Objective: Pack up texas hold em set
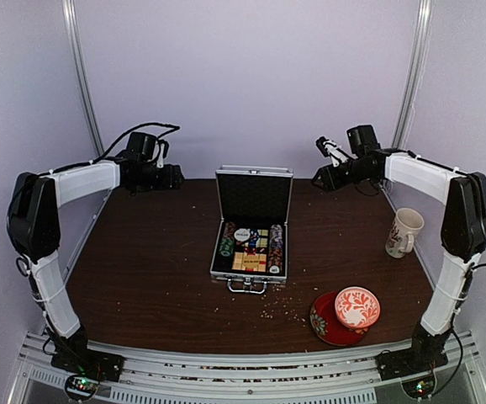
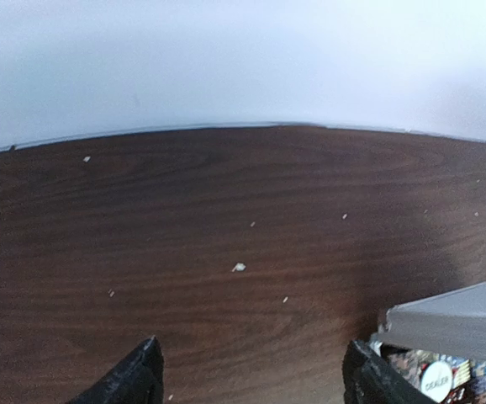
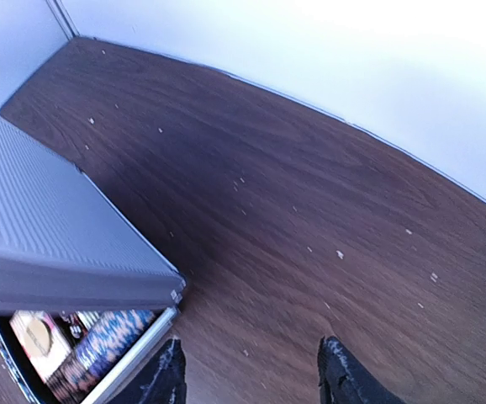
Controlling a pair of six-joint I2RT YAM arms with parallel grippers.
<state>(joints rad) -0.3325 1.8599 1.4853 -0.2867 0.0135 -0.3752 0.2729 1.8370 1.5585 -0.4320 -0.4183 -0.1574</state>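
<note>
In the upper left of the overhead view, my left gripper (image 1: 176,176) hangs just above the table (image 1: 142,252), level with the back edge. Its fingers (image 2: 138,379) are spread with only bare wood between them, so it is carrying nothing. In the middle of the frame the briefcase (image 1: 254,195) sits open with its lid upright and its handle toward the bottom of the picture. Most of the set looks packed: rows of chips (image 1: 227,245) down both sides of the tray and the card box (image 1: 249,262) flat between them. The dice are too small for me to pick out. I see no chips or cards loose on the wood, only pale crumbs (image 1: 277,308) below the case. In the upper right, my right gripper (image 1: 319,179) is also parted and empty, just beside the lid's right edge but not touching it. Further right stands a mug (image 1: 404,231), and in the lower right a bowl (image 1: 357,306) sits on a saucer (image 1: 323,324). I judge the filling done; what is left is swinging the lid down and latching it.
</note>
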